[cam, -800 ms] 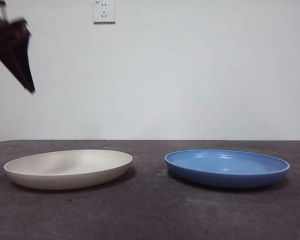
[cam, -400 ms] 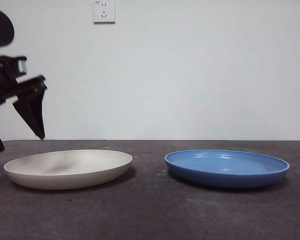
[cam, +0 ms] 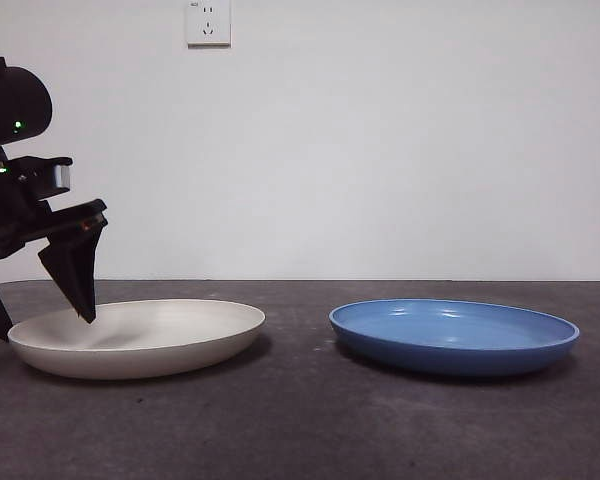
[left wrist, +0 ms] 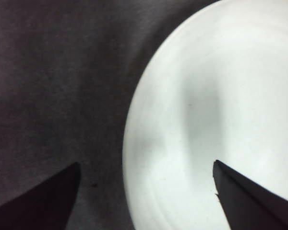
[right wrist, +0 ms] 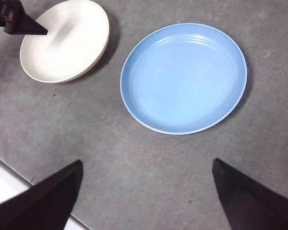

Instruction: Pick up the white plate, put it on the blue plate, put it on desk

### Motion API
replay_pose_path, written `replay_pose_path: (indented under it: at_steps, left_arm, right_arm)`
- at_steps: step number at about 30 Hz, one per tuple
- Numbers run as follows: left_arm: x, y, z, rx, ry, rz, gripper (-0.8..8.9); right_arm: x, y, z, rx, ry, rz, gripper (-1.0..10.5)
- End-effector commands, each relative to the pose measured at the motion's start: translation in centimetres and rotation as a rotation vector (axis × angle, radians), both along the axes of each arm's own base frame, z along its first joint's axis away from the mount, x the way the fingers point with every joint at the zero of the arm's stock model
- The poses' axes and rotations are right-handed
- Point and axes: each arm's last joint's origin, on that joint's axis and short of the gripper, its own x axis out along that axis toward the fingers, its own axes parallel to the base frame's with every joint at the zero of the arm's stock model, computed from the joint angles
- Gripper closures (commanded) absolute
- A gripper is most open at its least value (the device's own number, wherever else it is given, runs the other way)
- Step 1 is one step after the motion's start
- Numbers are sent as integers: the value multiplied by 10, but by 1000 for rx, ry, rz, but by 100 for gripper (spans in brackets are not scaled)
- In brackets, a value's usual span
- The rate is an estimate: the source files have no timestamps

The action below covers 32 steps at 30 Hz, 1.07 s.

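The white plate (cam: 137,337) lies on the left of the desk (cam: 300,430), and the blue plate (cam: 454,335) lies apart from it on the right. My left gripper (cam: 45,328) is open and low over the white plate's left rim, one jaw inside the dish and one outside. In the left wrist view the rim of the white plate (left wrist: 221,96) runs between the open jaws of the left gripper (left wrist: 146,163). My right gripper (right wrist: 147,161) is open and empty, high above the desk. Its view shows the blue plate (right wrist: 183,78), the white plate (right wrist: 67,40) and the left gripper's tip (right wrist: 19,23).
A white wall with a socket (cam: 208,22) stands behind the desk. The desk's edge with a white strip (right wrist: 5,179) shows in the right wrist view. Bare desk (right wrist: 149,143) lies between and in front of the plates.
My left gripper has come down from the upper left and now straddles the white plate's left rim. The plates have not moved.
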Motion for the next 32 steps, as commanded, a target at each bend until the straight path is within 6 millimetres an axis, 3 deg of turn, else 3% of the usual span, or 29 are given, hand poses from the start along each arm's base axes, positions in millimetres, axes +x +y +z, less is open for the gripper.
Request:
replay_pose_path:
  at_steps: [1, 7, 10, 14, 23, 27, 32]
  left_arm:
    - [5, -2, -1, 5, -4, -2, 502]
    - [4, -2, -1, 5, 7, 2, 707]
    - [4, -2, -1, 3, 11, 6, 760]
    - [4, -2, -1, -1, 13, 17, 803]
    - [4, -1, 4, -27, 6, 72, 804]
    - [2, -1, 21, -40, -48, 76, 804]
    - [-6, -2, 60, -108, -160, 85, 804]
  right_arm:
    - [1, 1, 5, 9, -17, -1, 516]
    - [1, 0, 5, 8, -17, -2, 516]
    - [1, 0, 5, 8, -17, -1, 516]
    - [1, 0, 5, 8, -17, -1, 516]
    - [1, 0, 5, 8, -17, -1, 516]
    - [1, 0, 5, 8, -17, -1, 516]
    - [1, 0, 5, 7, -18, -3, 516]
